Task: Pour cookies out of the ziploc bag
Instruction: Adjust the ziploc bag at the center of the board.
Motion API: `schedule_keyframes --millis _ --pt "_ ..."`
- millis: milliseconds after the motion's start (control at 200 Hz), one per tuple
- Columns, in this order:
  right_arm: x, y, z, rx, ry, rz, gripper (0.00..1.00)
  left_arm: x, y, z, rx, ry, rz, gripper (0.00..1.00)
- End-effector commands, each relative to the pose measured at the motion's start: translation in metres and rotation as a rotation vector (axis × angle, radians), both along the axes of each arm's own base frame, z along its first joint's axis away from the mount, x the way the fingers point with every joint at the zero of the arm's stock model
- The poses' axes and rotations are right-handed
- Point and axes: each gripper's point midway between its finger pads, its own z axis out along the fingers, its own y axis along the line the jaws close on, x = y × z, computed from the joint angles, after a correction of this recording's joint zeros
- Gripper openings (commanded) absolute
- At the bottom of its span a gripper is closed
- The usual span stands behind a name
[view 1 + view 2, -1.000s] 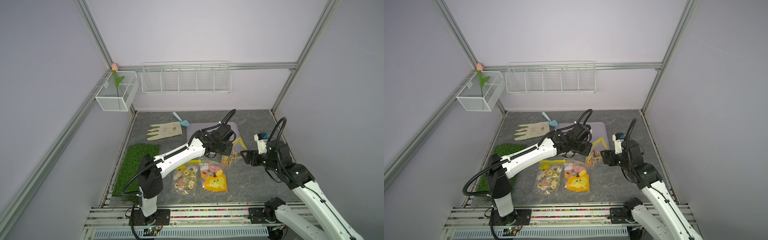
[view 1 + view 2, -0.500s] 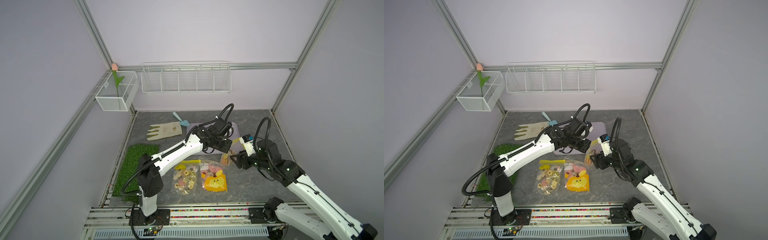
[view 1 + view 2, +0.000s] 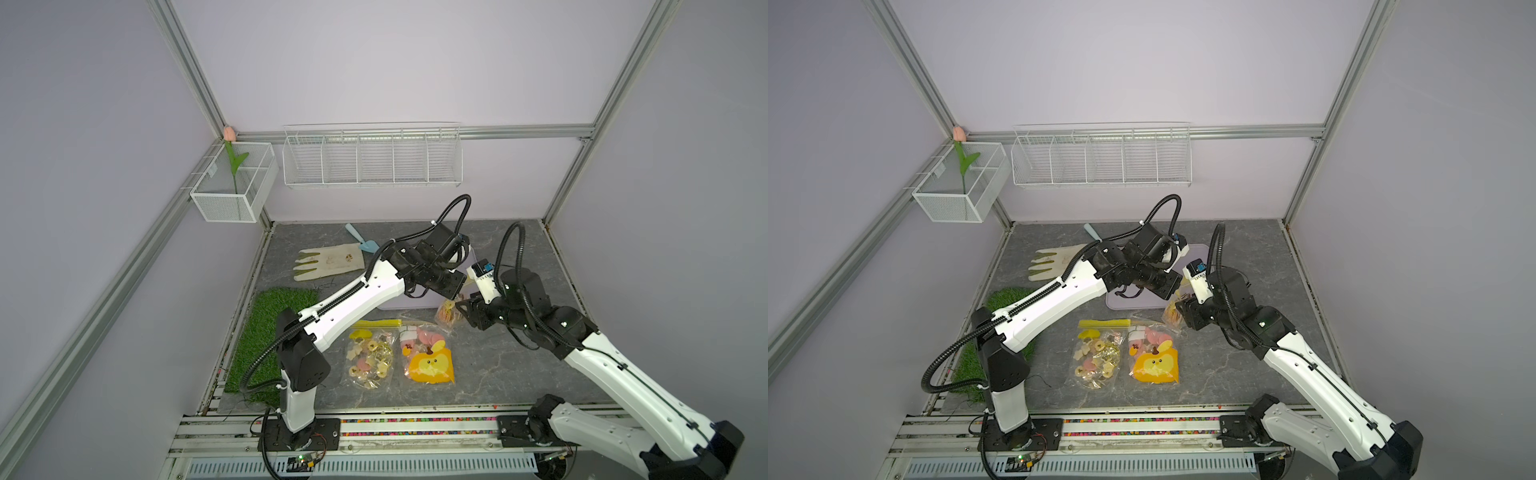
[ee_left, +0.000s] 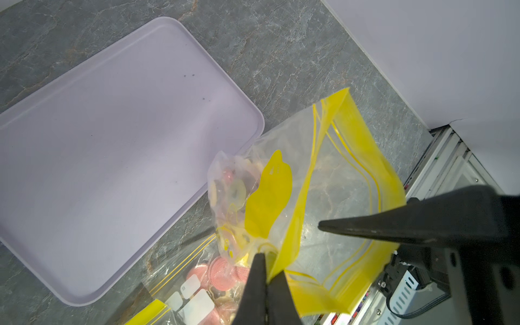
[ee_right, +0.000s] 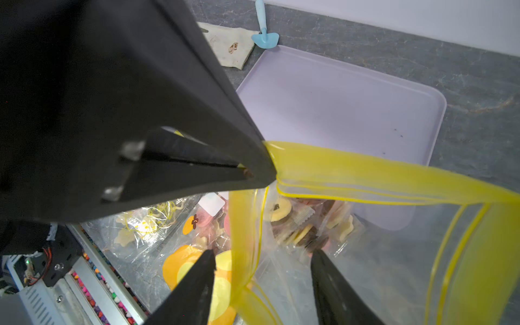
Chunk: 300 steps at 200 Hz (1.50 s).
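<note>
**Pour not yet begun.** Left gripper (image 4: 267, 264): jaws clenched on the yellow lip of the ziploc bag (image 4: 332, 174). Right gripper (image 5: 263, 253): jaws parted, straddling the opposite lip. The cookies (image 5: 302, 233) sit inside the bag, just past the jaw tips. The tray (image 5: 337, 112) holds none.

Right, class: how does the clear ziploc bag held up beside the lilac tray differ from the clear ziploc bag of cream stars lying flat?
The held clear ziploc bag is held up, bunched, by the shut left gripper; the flat clear ziploc bag lies untouched on the grey stone-look table. The held bag's yellow mouth gapes open; the flat bag's yellow strip lies straight. Both are transparent, yellow-banded and hold small toy cookies.
</note>
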Motion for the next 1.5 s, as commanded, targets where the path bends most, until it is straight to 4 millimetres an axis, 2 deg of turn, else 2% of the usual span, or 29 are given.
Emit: schedule_keyframes --millis 0,200,275,485,565,725,800,865,935,1105,1175,1345,1495 --pt "0.002 0.003 0.008 -0.016 -0.023 0.019 0.51 0.002 0.005 0.017 0.002 -0.051 -0.033 0.0" --pt "0.001 0.009 0.001 -0.048 0.016 0.051 0.48 0.005 0.01 0.025 0.014 -0.089 -0.039 0.0" --pt "0.0 0.011 -0.005 -0.06 0.038 0.055 0.43 0.009 0.013 0.03 0.012 -0.108 -0.022 0.0" --pt "0.002 0.015 -0.011 -0.05 0.059 0.044 0.38 0.012 0.014 0.041 -0.016 -0.133 -0.011 0.0" --pt "0.001 0.019 -0.01 -0.03 0.06 0.047 0.34 0.012 0.014 0.039 -0.011 -0.131 -0.013 0.0" --pt "0.002 0.023 -0.002 0.023 0.05 0.04 0.17 0.014 0.016 0.033 0.009 -0.125 -0.001 0.0" --pt "0.004 0.026 -0.001 0.039 0.056 0.035 0.13 0.015 0.017 0.032 0.004 -0.118 0.015 0.0" --pt "0.007 0.027 0.0 0.042 0.057 0.019 0.08 0.015 0.017 0.033 -0.006 -0.118 0.022 0.05" --pt "0.011 0.027 0.002 0.045 0.055 0.004 0.07 0.016 0.019 0.033 -0.01 -0.123 0.036 0.16" --pt "0.021 0.03 0.011 0.09 0.032 -0.03 0.06 0.024 0.035 0.032 -0.005 -0.142 0.125 0.56" --pt "0.025 0.032 0.017 0.114 0.026 -0.044 0.06 0.028 0.044 0.033 -0.024 -0.129 0.158 0.6" --pt "0.033 0.038 0.024 0.17 0.046 -0.055 0.06 0.04 0.07 0.037 -0.074 -0.111 0.248 0.61" --pt "0.038 0.042 0.035 0.228 0.055 -0.071 0.06 0.052 0.104 0.031 -0.133 -0.062 0.381 0.61"
